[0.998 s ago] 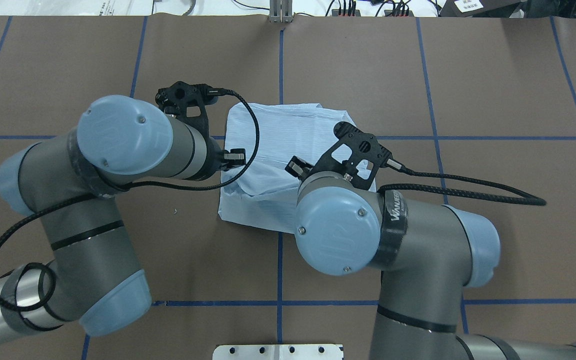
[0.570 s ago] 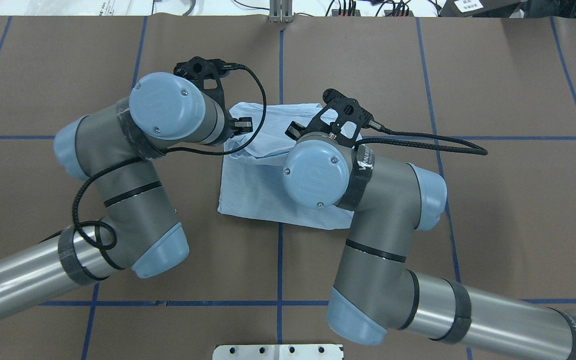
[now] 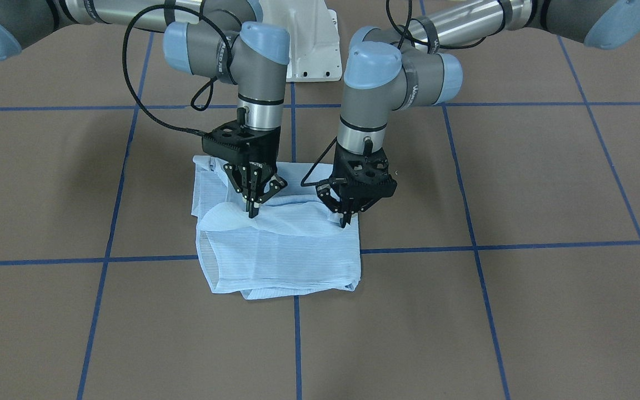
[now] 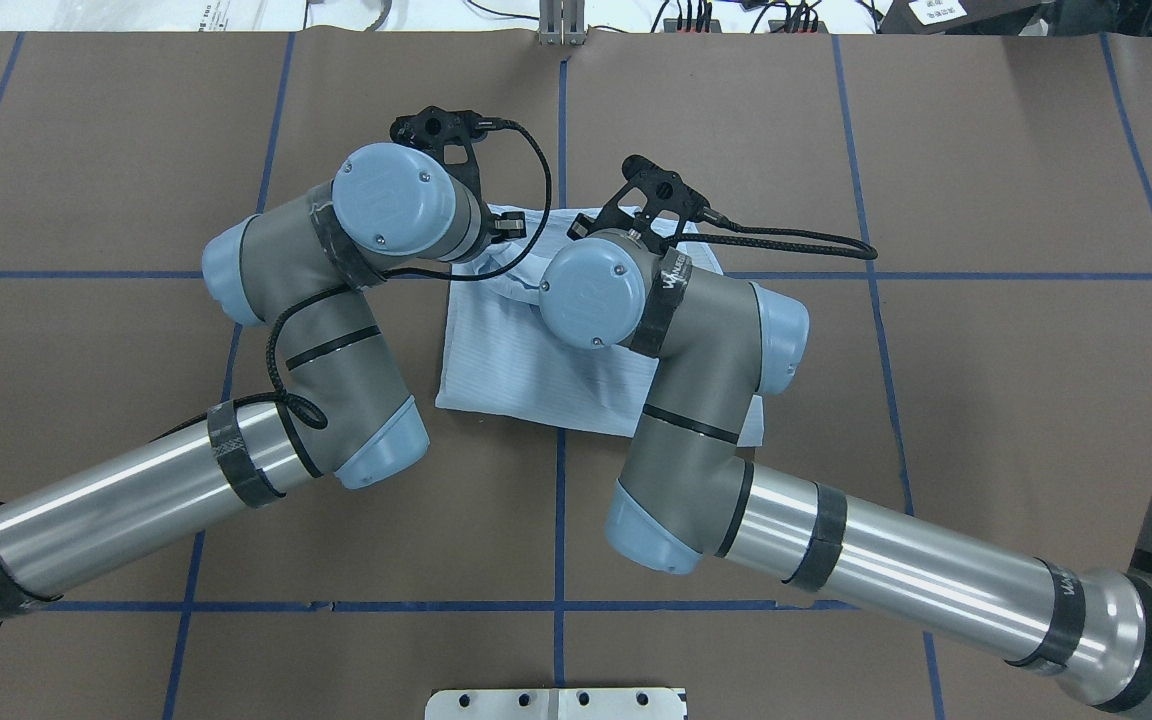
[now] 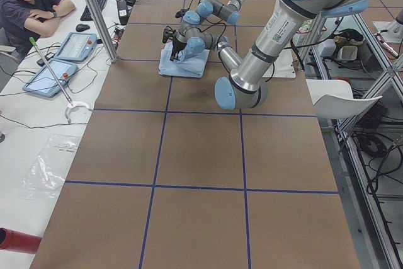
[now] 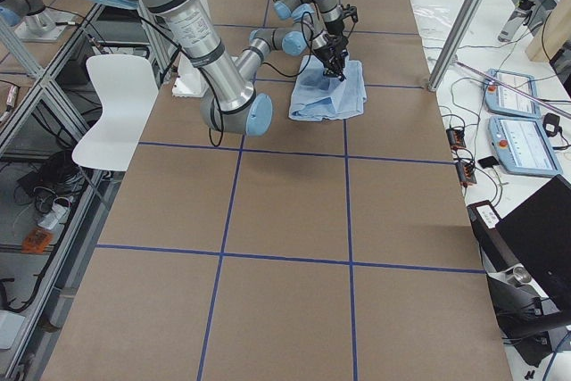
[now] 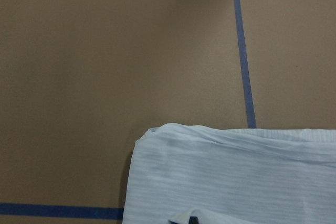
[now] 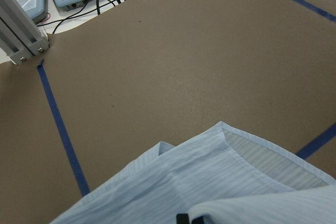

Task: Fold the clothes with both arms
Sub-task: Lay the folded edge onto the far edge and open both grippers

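The pale-blue striped shirt (image 3: 281,255) lies partly folded on the brown table, with a lifted layer bunched across its middle. My right gripper (image 3: 252,210) points down at a slant and is shut on that raised layer. My left gripper (image 3: 346,218) is shut on the same layer at the shirt's other side edge. From overhead the shirt (image 4: 506,360) is half hidden under both arms, with the left gripper (image 4: 501,228) and right gripper (image 4: 579,228) near its far edge. Both wrist views show cloth (image 7: 236,177) (image 8: 210,182) just below the fingertips.
Blue tape lines grid the brown table cover (image 4: 836,150). The white pedestal base (image 3: 309,50) stands behind the arms. A seated person (image 5: 31,1) and control tablets (image 5: 75,45) are off the far table side, by a metal post (image 4: 561,25).
Both arms have reached away from the robot's base, carrying the pinched layer of the shirt over its lower part toward the far edge. Both grippers stayed shut.
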Motion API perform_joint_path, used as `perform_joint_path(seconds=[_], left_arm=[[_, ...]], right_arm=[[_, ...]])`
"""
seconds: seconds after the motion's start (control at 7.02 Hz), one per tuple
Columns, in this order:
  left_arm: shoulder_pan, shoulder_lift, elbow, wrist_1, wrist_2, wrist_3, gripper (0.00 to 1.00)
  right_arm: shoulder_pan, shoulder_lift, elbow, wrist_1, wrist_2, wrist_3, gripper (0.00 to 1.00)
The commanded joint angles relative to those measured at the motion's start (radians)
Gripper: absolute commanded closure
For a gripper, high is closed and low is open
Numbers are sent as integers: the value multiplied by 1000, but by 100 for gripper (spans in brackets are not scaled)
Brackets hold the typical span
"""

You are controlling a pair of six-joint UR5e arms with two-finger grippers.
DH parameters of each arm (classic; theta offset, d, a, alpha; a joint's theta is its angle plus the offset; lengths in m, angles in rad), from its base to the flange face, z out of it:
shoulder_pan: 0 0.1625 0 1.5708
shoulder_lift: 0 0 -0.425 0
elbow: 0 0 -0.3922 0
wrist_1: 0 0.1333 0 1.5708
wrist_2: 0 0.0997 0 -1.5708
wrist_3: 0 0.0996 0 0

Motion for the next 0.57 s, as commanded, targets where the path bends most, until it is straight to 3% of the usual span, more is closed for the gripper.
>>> perform_joint_path(seconds=[0.0, 0.43], left_arm=[[-24, -27, 118, -93, 2, 25, 100], [-27, -46, 167, -115, 22, 25, 100]], right_arm=[[25, 17, -57, 25, 2, -4, 100], [26, 61, -154, 101, 4, -24, 100]])
